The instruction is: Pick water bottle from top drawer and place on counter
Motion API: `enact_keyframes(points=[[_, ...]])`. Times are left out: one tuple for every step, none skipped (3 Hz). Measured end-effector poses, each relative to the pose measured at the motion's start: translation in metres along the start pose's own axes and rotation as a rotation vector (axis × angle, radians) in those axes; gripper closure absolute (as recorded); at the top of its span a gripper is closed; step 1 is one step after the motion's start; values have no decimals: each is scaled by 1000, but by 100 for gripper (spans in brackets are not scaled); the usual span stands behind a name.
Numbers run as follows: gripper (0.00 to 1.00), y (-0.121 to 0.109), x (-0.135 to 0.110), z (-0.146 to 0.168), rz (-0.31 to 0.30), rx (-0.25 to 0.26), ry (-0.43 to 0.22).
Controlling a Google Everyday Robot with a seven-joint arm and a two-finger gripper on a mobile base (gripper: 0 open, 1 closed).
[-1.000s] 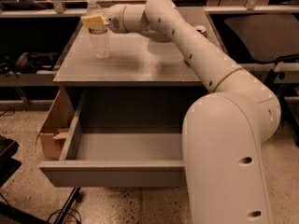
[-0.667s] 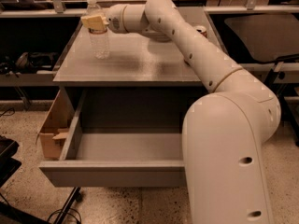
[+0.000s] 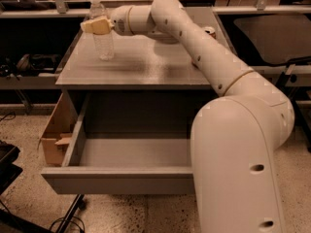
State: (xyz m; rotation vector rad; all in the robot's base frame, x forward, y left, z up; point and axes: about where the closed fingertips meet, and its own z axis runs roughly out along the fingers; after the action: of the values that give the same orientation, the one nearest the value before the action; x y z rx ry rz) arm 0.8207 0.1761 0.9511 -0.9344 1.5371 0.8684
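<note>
While the water bottle (image 3: 104, 45) stands upright on the counter (image 3: 155, 66), the open gripper is at its shoulder, beyond the pulled-out top drawer (image 3: 116, 182).

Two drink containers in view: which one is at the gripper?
The water bottle: clear, white-capped, standing far left, with the gripper at its upper part. The can sits far right, mostly hidden behind the arm.

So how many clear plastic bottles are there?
1. The small clear plastic water bottle stands on the grey counter, far left, with the gripper at its neck. The white arm could hide others.
</note>
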Motion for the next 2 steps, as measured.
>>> enact_keyframes(points=[[0, -4, -3, -14, 2, 16, 11], [0, -2, -18, -40, -25, 26, 30]])
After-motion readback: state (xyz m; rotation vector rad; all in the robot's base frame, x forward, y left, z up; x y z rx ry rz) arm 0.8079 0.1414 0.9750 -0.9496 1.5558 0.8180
